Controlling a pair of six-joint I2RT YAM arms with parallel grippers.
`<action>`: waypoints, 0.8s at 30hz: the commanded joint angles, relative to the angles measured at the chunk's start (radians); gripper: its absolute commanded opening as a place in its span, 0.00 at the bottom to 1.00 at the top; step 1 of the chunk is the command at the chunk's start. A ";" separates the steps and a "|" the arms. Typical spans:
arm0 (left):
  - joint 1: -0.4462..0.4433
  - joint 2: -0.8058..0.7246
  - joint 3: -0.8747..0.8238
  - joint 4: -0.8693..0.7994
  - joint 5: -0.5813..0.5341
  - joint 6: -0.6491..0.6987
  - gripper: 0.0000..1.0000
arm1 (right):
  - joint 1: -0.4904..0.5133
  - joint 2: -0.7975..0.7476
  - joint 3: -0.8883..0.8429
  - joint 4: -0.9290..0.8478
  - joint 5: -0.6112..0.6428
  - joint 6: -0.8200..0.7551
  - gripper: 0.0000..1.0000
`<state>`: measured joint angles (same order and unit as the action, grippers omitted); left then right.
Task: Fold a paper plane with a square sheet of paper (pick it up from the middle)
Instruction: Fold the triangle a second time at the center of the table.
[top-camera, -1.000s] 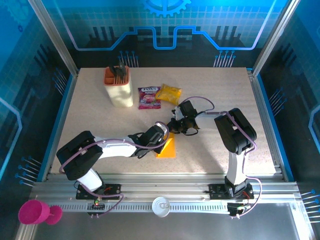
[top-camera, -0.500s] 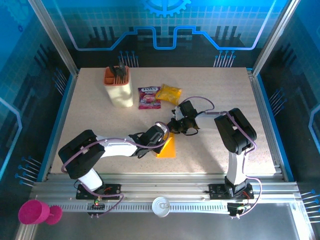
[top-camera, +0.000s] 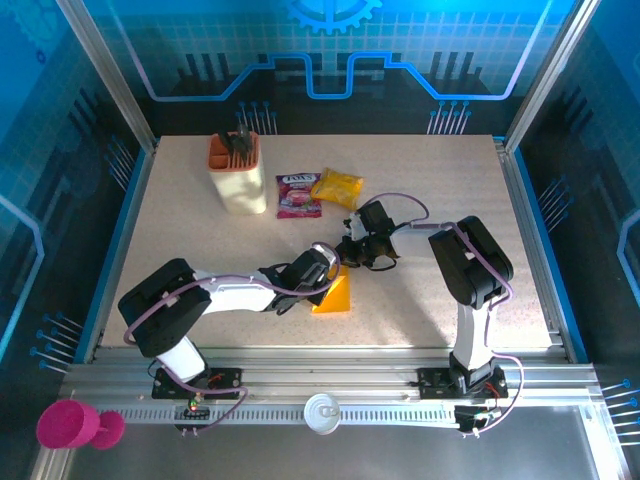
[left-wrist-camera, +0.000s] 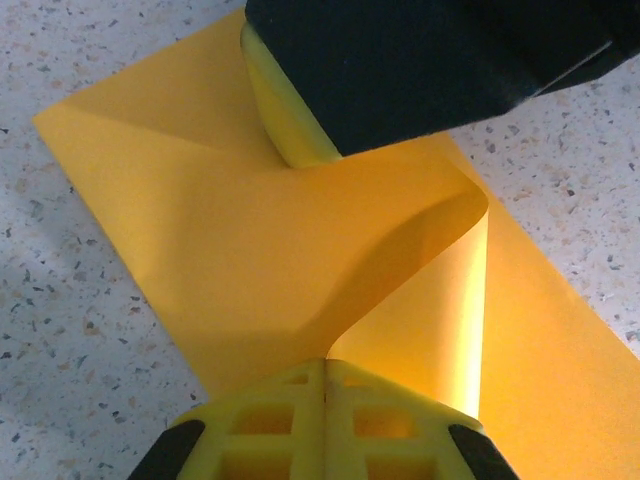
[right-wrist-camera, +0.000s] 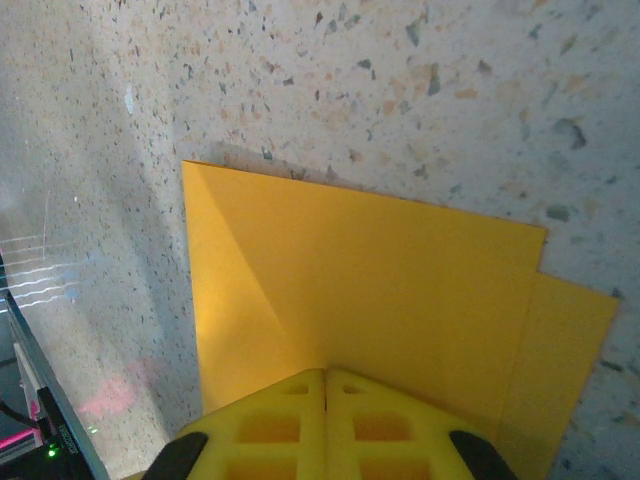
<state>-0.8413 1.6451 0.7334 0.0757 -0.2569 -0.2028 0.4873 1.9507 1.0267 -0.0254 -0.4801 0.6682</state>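
Though folded, sheet of paper (right-wrist-camera: 380, 300) unprinted

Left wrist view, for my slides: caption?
Left end effector pinches a curled flap of the square sheet of paper; right end effector opposite.

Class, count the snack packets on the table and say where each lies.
2. In the top view, the purple-red packet lies right of the cream holder; the yellow snack bag lies right of that packet. More could lie hidden.

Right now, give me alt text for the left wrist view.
The square sheet of paper lies on the speckled table, one flap curling up into the shut left fingers at bottom centre. The right fingers rest on it at the top.
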 joint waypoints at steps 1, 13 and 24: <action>0.007 0.020 0.024 -0.002 -0.004 0.019 0.00 | -0.018 0.053 -0.032 -0.055 0.063 -0.015 0.00; 0.007 0.035 0.005 0.004 -0.002 0.008 0.00 | -0.023 0.036 -0.021 -0.062 0.039 -0.015 0.00; 0.007 0.051 0.004 0.004 0.009 0.003 0.00 | -0.054 -0.143 0.034 -0.126 0.002 -0.015 0.10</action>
<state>-0.8413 1.6749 0.7334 0.0879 -0.2565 -0.2031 0.4511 1.8858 1.0290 -0.1032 -0.4759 0.6682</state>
